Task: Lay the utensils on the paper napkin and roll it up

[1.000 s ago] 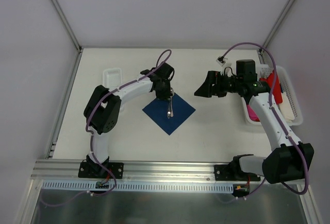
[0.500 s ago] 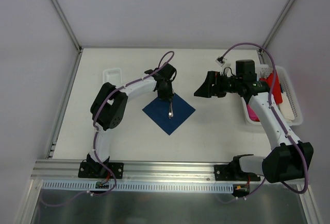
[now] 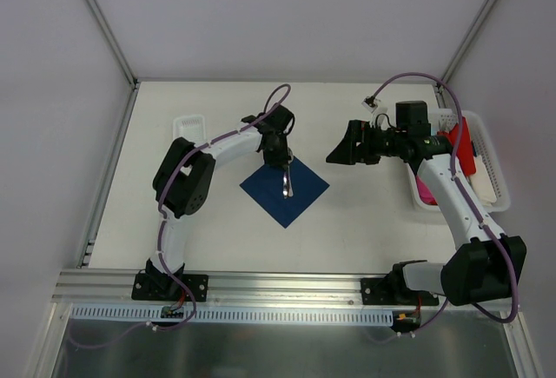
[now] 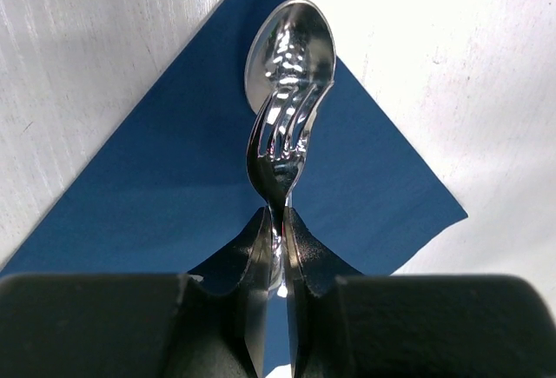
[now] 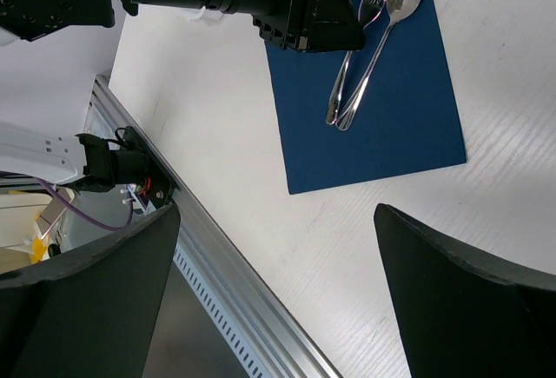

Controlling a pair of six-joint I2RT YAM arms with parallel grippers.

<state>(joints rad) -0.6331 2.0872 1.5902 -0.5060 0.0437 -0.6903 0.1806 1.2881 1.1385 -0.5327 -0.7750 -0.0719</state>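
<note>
red and pink pieces [image 3: 458, 148] in the right-edge tray [image 3: 497, 178]; left gripper [image 4: 278, 222] pinching fork [image 4: 276, 148] over the napkin [image 4: 165, 187], right gripper [image 3: 337, 154] spread wide, empty.

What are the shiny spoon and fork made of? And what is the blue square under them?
The spoon and fork look like polished metal, probably steel: they are silver and mirror the light in bright patches. The blue square looks like a paper napkin: it is matte and thin, and it lies flat with crisp edges, though thin cloth cannot be ruled out.
</note>
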